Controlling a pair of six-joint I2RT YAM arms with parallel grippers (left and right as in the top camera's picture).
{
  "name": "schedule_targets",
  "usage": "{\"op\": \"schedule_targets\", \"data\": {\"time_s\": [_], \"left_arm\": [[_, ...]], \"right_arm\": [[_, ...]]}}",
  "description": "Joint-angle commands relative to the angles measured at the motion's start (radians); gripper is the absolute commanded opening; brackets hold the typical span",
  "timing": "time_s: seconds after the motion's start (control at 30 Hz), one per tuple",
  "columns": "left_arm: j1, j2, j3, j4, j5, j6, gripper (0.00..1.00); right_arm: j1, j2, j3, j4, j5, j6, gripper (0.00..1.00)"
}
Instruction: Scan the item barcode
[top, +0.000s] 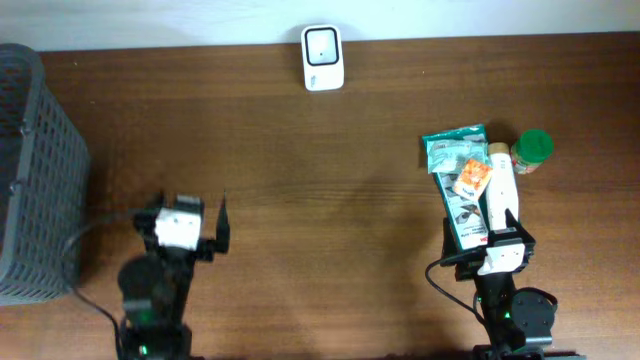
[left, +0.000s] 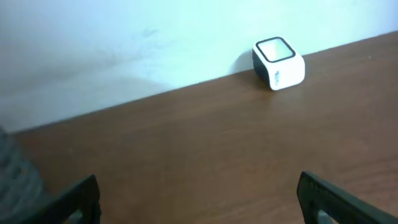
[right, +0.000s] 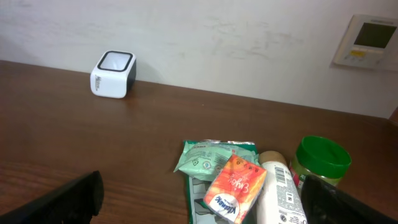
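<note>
Five small goods lie heaped on the wooden table (top: 320, 200) just ahead of the right gripper (right: 200, 180), well apart from the boxy white scanner (top: 322, 57) at the far edge: a crinkly green pouch (top: 455, 150), a glossy orange packet (top: 471, 180) on top, a smooth white bottle (top: 500, 185) on its side, a green-lidded jar (top: 531, 150) and a dark flat pack (top: 467, 220). Both the right gripper and the left gripper (left: 198, 180) stand spread wide, holding nothing. The orange packet looks light and soft, so a pinch across its edge should suit, while the rounded bottle seems stiff but slippery and is best taken across its middle.
</note>
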Motion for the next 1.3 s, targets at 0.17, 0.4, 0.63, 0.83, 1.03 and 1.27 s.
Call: {"op": "schedule_targets", "data": {"time_s": [0.17,0.4,0.63,0.83,1.03,1.27], "left_arm": [[0.0,-0.454,-0.243,-0.084,-0.063,0.077,0.99],[0.001,-0.548,-0.243,-0.205,-0.092,0.076,0.99],[0.0,-0.548,-0.243,-0.206,-0.092,0.076,0.99],[0.0,-0.548,-0.243,-0.206,-0.092,0.076,0.99],[0.001,-0.548,-0.243,-0.206,-0.092,0.076,0.99],[0.001,-0.548,-0.243,-0.206,-0.092,0.076,0.99]], "right_arm": [[0.007,-0.006,-0.008,0.0,-0.016,0.0,0.98],[0.007,-0.006,-0.008,0.0,-0.015,0.0,0.98],[0.007,-0.006,-0.008,0.0,-0.016,0.0,0.98],[0.007,-0.006,-0.008,0.0,-0.016,0.0,0.98],[0.007,-0.006,-0.008,0.0,-0.016,0.0,0.98],[0.007,-0.006,-0.008,0.0,-0.016,0.0,0.98]]}}
